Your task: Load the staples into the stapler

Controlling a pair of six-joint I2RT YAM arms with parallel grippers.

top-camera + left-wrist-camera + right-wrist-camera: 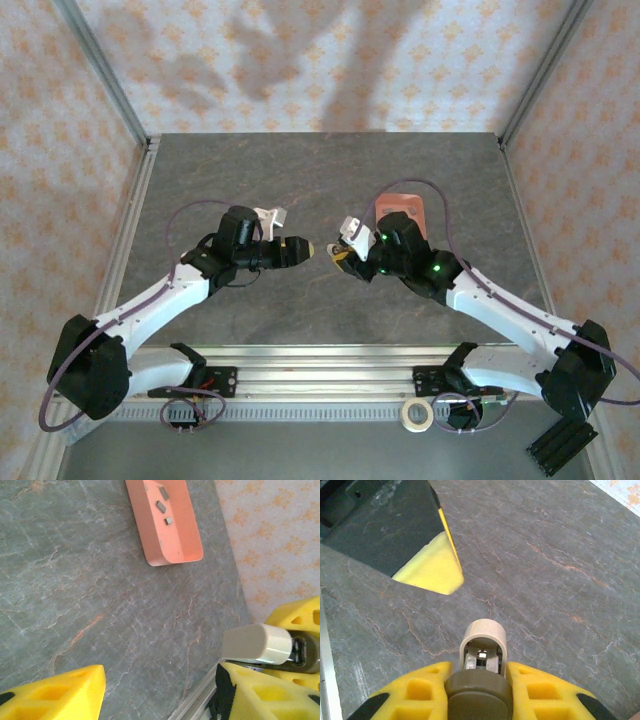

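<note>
The stapler (483, 639), a small pale piece with silver metal inside its hood and a dark grey rear, is held off the table with my right gripper (479, 667) shut on it. In the left wrist view the stapler (257, 642) pokes in from the right, just above my left gripper's right finger (265, 692). My left gripper (160, 685) is open with only bare table between its fingers. Three small grey staples (161, 505) lie in the salmon-pink tray (177, 540). In the top view the left gripper (305, 249) and right gripper (345, 258) face each other at mid-table.
The pink tray (403, 210) sits just behind my right gripper, right of centre. A roll of tape (417, 413) lies on the rail at the near edge. Aluminium frame rails border the dark stone-patterned table (320, 180).
</note>
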